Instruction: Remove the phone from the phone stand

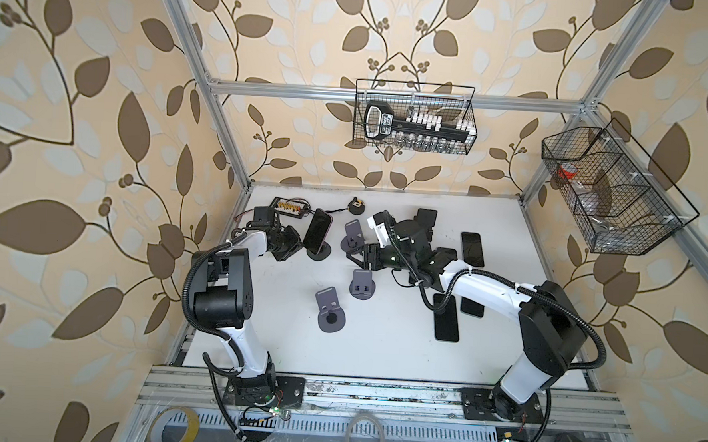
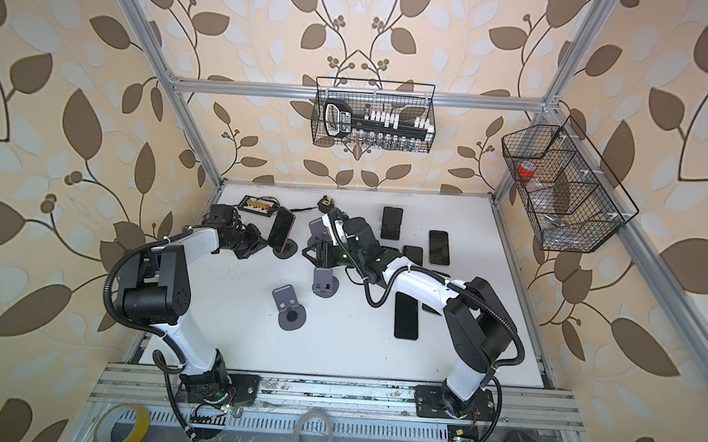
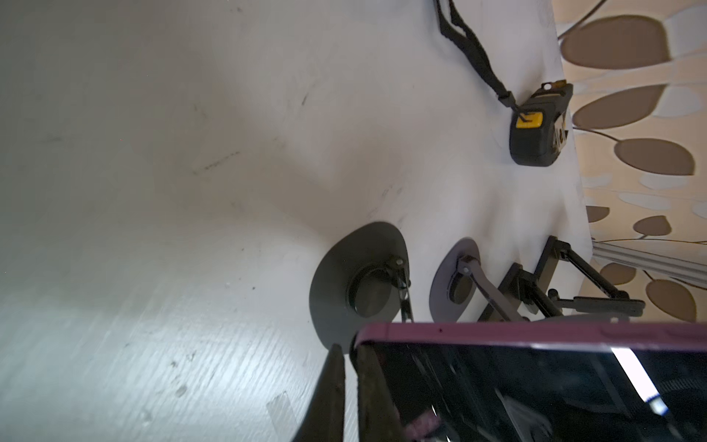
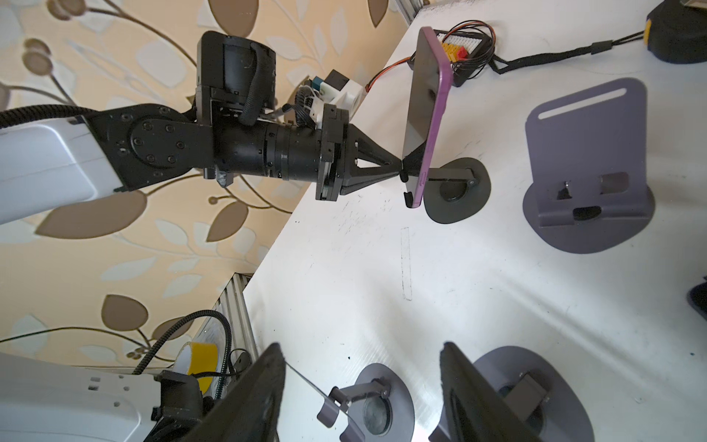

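Phone (image 4: 424, 114) sits on phone stand (image 4: 459, 191), directly ahead of left gripper (image 4: 401, 170), fingertips touching its lower part. Circuit board (image 1: 288, 205) lies beside that gripper's wrist. Right gripper (image 1: 353, 258) hangs between rear stand (image 1: 351, 235) and near stand (image 1: 363, 287). Spare phones (image 1: 447, 318) lie behind its wrist.

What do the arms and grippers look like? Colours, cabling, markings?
Both match. The left arm and right arm are glossy white, with black joint housings and black base plates. A black ribbed hose runs along each, held by white zip ties. The left gripper and right gripper are matte black, with triangular open-frame jaws tapering to points. No readable markings.
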### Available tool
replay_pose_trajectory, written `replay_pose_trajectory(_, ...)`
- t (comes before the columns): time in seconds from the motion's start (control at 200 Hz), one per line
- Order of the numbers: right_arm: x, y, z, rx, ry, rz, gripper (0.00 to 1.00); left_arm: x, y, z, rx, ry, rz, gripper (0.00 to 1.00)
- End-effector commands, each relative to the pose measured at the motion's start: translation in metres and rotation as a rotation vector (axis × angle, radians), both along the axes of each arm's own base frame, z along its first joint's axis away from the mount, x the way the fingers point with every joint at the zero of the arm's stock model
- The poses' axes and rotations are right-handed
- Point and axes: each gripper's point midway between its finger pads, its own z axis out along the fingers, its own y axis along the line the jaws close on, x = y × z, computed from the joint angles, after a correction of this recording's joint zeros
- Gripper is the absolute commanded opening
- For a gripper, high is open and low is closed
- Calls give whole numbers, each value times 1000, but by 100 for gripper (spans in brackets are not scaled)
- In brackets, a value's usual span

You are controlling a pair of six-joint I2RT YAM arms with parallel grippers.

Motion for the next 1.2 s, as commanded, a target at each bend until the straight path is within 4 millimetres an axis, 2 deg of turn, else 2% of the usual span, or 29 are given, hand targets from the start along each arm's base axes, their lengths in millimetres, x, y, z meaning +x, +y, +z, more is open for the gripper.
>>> replay_pose_trajectory(0.0,-7,4,7,22,-7,23,65,0,-1,23,7,-63,18,17)
replay_pose_trajectory(0.23,-8,6,4,15,0,27,65,-8,-11,35,-42,-90,-4,19)
replay_pose_trajectory(0.38,-8,6,6,13,-4,24,65,-14,-7,62,7,-153,-7,22)
replay_pose_trajectory(0.53,-8,9,8,13,-3,27,65,-12,-5,106,88,-266,-60,42)
replay_pose_trajectory(0.65,-7,12,12,17,-11,31,65,-6,-4,128,164,-353,-127,63)
replay_pose_trajectory(0.66,-7,13,12,18,-12,32,65,-7,-4,139,178,-385,-132,64)
replay_pose_trajectory(0.68,-6,13,14,19,-15,31,65,-8,-3,146,198,-411,-142,67)
replay_pose_trajectory(0.765,-4,14,16,12,-23,29,65,-5,-2,162,274,-508,-184,76)
replay_pose_trajectory(0.885,-1,15,20,5,-37,29,66,-1,-8,182,359,-678,-274,83)
replay_pose_trajectory(0.945,0,17,20,-1,-38,31,66,0,-12,186,395,-761,-319,88)
replay_pose_trajectory(1.07,1,19,19,-12,-38,34,67,-2,-26,192,499,-935,-475,91)
replay_pose_trajectory(1.2,2,21,19,-26,-37,33,67,1,-31,185,564,-977,-580,95)
